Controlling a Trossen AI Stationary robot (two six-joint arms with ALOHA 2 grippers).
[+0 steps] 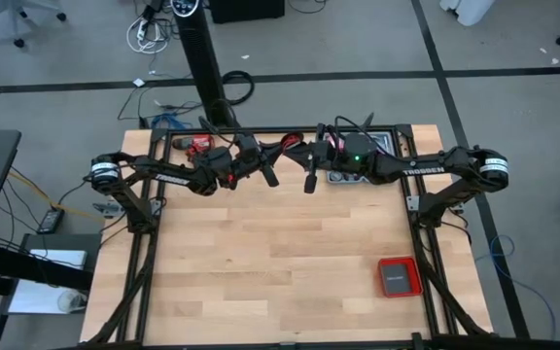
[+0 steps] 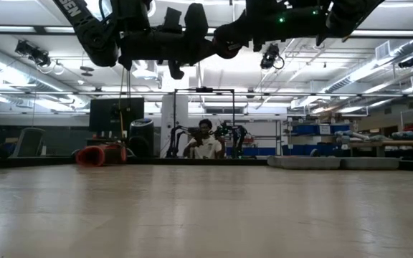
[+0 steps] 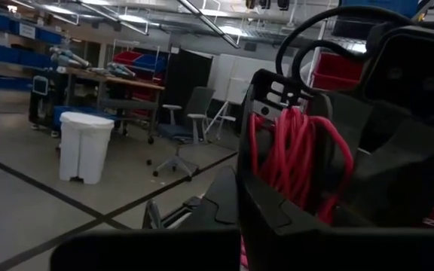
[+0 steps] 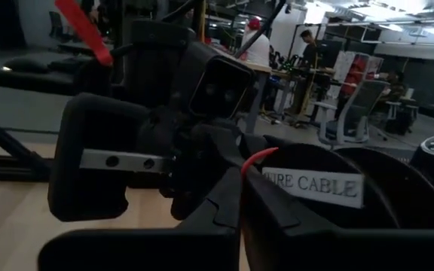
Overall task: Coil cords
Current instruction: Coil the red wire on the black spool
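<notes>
The red cord (image 1: 290, 146) hangs between my two grippers, high above the table's far edge. In the left wrist view it is a bundle of several red loops (image 3: 296, 162) lying against the dark body of the right arm. My left gripper (image 1: 268, 177) is shut, with a sliver of red between its fingers (image 3: 241, 252). My right gripper (image 1: 311, 180) faces it from the table's right, shut on a free red cord end (image 4: 258, 156). Another red strand (image 4: 81, 30) runs past the left arm. My left gripper is shut on a strand of the cord, seen only as a red sliver (image 3: 241, 252) low between its two fingers, which hide the rest of the hold. It points roughly level toward the table's right, clear of the table. My right gripper pinches the cord near its free end between its two fingers, and the short curled tip (image 4: 258, 156) sticks out past them. The fingers point level toward the table's left, well above the tabletop.
A red-and-black drill (image 1: 200, 146) lies at the far edge, left of the grippers. A flat red box (image 1: 397, 277) sits at the near right. A dark round spool labelled for cables (image 4: 315, 184) is up in the air at the grippers. A person (image 2: 205, 140) sits beyond the table. Bare wood (image 1: 280, 262) fills the middle.
</notes>
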